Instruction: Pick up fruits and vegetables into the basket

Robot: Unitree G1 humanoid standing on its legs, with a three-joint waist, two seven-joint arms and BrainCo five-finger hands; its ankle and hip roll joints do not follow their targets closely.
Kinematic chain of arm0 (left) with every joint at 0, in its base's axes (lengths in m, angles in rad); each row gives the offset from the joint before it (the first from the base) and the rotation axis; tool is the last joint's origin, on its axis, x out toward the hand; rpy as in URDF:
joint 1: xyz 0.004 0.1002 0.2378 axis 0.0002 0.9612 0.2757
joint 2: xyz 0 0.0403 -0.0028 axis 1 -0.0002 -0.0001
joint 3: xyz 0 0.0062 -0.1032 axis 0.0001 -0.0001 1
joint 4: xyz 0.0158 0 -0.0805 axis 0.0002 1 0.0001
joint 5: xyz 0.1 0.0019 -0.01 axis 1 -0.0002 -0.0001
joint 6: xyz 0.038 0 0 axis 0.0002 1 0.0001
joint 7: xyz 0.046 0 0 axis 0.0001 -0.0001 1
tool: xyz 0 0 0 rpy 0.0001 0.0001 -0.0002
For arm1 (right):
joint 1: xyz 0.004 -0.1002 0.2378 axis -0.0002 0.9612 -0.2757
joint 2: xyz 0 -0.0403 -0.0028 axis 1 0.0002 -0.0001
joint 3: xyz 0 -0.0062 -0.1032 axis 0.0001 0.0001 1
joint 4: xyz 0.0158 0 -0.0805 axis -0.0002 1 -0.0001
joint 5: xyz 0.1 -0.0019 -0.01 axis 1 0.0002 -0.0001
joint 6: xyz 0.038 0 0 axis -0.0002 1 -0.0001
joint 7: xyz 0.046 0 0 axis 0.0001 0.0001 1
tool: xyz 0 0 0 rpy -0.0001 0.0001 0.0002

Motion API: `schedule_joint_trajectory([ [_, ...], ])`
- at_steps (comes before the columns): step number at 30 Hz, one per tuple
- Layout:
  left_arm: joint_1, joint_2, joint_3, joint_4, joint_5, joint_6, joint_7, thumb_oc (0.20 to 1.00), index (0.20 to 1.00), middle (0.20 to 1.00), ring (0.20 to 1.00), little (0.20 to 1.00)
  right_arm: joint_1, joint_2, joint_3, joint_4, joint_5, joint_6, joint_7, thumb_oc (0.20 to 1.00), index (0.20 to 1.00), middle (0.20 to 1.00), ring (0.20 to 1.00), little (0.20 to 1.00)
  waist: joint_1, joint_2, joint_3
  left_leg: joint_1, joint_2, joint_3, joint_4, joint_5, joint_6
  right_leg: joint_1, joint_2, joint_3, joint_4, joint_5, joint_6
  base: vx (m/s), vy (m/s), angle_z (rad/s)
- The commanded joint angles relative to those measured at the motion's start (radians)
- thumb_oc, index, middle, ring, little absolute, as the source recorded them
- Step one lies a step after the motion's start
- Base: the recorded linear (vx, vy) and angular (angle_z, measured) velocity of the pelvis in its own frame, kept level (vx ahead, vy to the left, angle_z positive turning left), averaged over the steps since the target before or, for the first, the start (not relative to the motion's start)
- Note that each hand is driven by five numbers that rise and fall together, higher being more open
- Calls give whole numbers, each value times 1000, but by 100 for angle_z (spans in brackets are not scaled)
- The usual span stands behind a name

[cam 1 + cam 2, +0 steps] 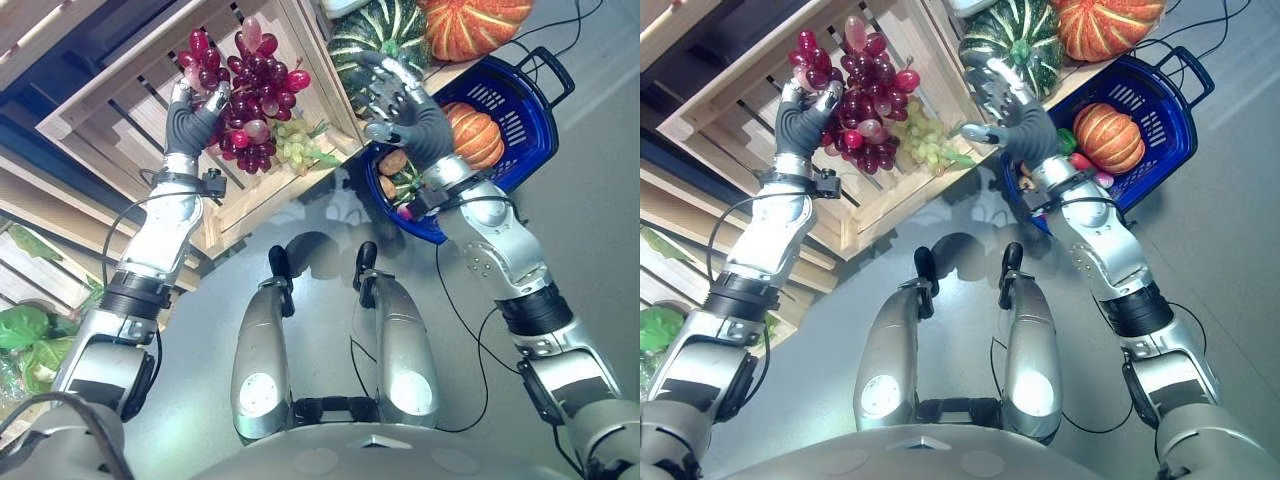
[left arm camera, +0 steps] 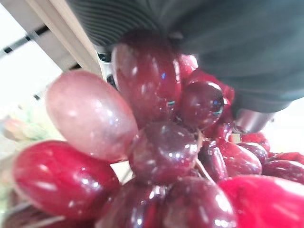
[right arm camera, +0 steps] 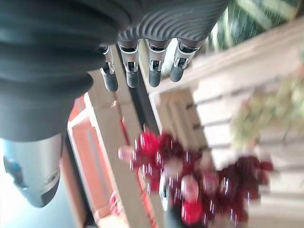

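My left hand has its fingers curled round the red grape bunch, held up over the wooden crate. Right hand hangs loose-fingered & empty above the blue basket. Risk: thin grip, bunch cd slip or shed grapes mid-carry. Green grapes left in crate; crate wall stands btwn.

Light wooden slatted crate sits upper left, tilted in view, open side up. More slatted wooden crates are beside it: one further left and lower, another at the top-left corner. Smooth grey floor covers the right side and the middle.
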Motion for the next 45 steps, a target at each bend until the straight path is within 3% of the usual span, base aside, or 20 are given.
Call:
schedule_joint_trajectory([
  [1, -44, -4, 20, -132, 31, -78, 49, 200, 200, 200, 200, 200, -53, 58, 3, -98, 85, 2, 1, 1000, 1000, 1000, 1000, 1000, 12, -11, -71, 51, -30, 23, -2, -16, 9, 92, -12, -35, -4, -40, 48, 65, -31, 7],
  [12, -67, -52, -35, -199, 49, 18, 78, 200, 200, 200, 200, 200, -112, 102, 79, -71, -2, 46, -135, 1000, 1000, 1000, 1000, 1000, 27, -25, -91, 100, -31, 15, -6, -25, 9, 145, -12, -41, -14, -47, 45, 50, -15, 7],
  [18, -88, -61, -57, -234, 144, 72, 157, 200, 200, 200, 200, 200, -118, 110, 85, -66, -71, 42, -264, 1000, 1000, 1000, 1000, 1000, 25, -26, -88, 116, -33, 12, -10, -28, 10, 160, -12, -39, -19, -47, 46, 0, 0, 0],
  [24, -101, -62, -67, -250, 210, 110, 244, 200, 200, 200, 200, 200, -111, 103, 64, -39, -243, 31, -428, 1000, 1000, 1000, 1000, 1000, 15, -25, -87, 125, -32, 17, -10, -36, 12, 162, -12, -29, -21, -48, 50, 1, 23, -1],
  [25, -102, -63, -65, -254, 222, 116, 271, 200, 200, 200, 200, 200, -109, 96, 58, -29, -330, 31, -467, 1000, 1000, 1000, 1000, 1000, 13, -25, -86, 126, -32, 18, -9, -38, 11, 163, -13, -27, -23, -48, 50, 0, 24, -4],
  [28, -101, -66, -61, -257, 221, 119, 297, 200, 200, 200, 200, 200, -113, 84, 51, -22, -395, 13, -500, 1000, 1000, 1000, 1000, 1000, 10, -23, -85, 128, -31, 19, -10, -39, 11, 165, -14, -25, -26, -48, 51, 0, 0, 0],
  [31, -92, -74, -47, -269, 176, 126, 316, 200, 200, 200, 200, 200, -108, 68, 39, -41, -476, -16, -521, 1000, 1000, 1000, 1000, 1000, 7, -21, -85, 128, -28, 21, -15, -34, 11, 162, -14, -21, -31, -40, 53, 0, 0, 0],
  [35, -75, -87, -31, -288, 142, 120, 336, 200, 200, 200, 200, 200, -103, 60, 27, -68, -518, 8, -524, 1000, 1000, 1000, 1000, 1000, 5, -20, -82, 132, -28, 21, -9, -44, 11, 162, -15, -15, -23, -46, 58, 0, 0, 0],
  [38, -63, -97, -18, -308, 138, 114, 324, 200, 200, 200, 200, 200, -106, 64, 33, -71, -434, 46, -451, 1000, 1000, 1000, 1000, 1000, 8, -20, -80, 132, -28, 21, -5, -48, 11, 163, -16, -13, -20, -51, 58, 0, 0, 0],
  [45, -59, -109, -20, -351, 168, 140, 288, 200, 200, 200, 200, 200, -107, 89, 60, -73, -310, 78, -391, 1000, 1000, 1000, 1000, 1000, 17, -21, -77, 133, -30, 17, -6, -46, 10, 165, -19, -18, -16, -53, 58, 0, 0, 0],
])
